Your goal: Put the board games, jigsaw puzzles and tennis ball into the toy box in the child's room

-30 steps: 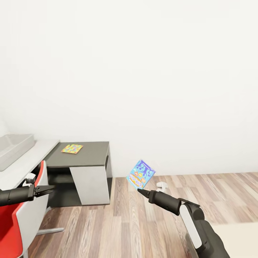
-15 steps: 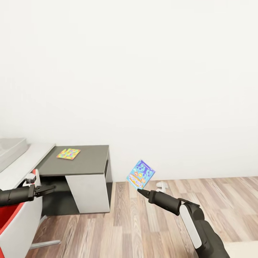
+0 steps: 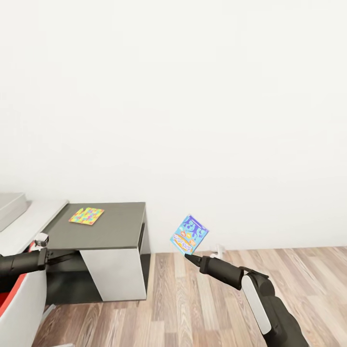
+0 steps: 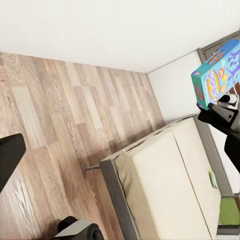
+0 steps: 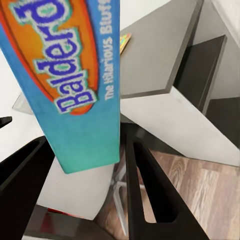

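The step in hand looks like a carry: the right pincer [image 3: 189,256] grips the blue board game [image 3: 189,234] by its lower edge and holds it upright in the air, above the floor [image 3: 202,299] and well to the right of the counter [image 3: 108,226]. The right wrist view shows the box [image 5: 70,80] clamped between the two dark fingers [image 5: 150,190], with the word "Balderd…" legible on its side. One jigsaw puzzle [image 3: 86,215] lies flat on the low dark counter top, near its back edge. The toy box [image 3: 10,206] shows as a grey corner on the pale counter at the far left, cut off by the frame, so I cannot tell what it already holds. The next move, as I judge it, calls for bringing the game leftward over the counter to that bin and lowering it in before letting go; the base probably has to turn or roll closer first. The left pincer [image 3: 65,256] hangs low in front of the counter's shadowed recess, and its fingers merge with the dark, so I cannot tell whether it is released or clenched. The left wrist view looks across the floor to the bed [image 4: 170,190], where a small green patch near its far end is too tiny to identify.
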You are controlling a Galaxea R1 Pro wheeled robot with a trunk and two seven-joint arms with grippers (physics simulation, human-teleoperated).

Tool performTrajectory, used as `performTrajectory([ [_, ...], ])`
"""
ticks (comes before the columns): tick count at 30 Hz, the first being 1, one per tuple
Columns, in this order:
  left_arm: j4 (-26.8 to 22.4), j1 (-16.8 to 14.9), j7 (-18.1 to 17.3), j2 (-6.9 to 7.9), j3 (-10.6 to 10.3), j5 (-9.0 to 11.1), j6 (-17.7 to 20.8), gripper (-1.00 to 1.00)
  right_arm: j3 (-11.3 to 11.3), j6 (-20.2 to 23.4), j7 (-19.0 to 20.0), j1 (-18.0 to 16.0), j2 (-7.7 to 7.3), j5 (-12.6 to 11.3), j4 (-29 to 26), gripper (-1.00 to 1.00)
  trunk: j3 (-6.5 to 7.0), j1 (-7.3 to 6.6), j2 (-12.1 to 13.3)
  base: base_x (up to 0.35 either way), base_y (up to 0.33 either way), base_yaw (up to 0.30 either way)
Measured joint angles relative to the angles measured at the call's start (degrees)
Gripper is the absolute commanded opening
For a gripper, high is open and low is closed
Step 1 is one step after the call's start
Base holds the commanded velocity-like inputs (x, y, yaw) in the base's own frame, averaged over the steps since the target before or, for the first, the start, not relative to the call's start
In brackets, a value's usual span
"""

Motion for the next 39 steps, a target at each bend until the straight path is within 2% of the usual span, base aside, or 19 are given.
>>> performTrajectory([
  [27, 0.0, 0.0, 0.0, -0.03, 0.0, 0.0, 0.0, 1.0, 0.1, 0.2, 0.0, 0.0, 0.11, -0.3, 0.0, -1.0, -2.15, 0.02, 0.0, 0.029, 0.0, 0.134],
  [33, 0.0, 0.0, 0.0, -0.01, 0.1, 0.0, -0.1, 1.0, 1.3, 4.0, -0.1, 0.0, 0.28, -0.3, -0.1, -1.0, -2.66, 0.02, 0.0, 0.0, 0.0, 0.13],
  [39, 0.0, 0.0, 0.0, 0.05, 0.1, 0.0, -0.1, 1.0, 1.7, 6.2, 0.2, 0.0, 0.27, -1.4, -1.6, -1.0, -3.18, 0.02, 0.0, 0.0, 0.0, 0.097],
])
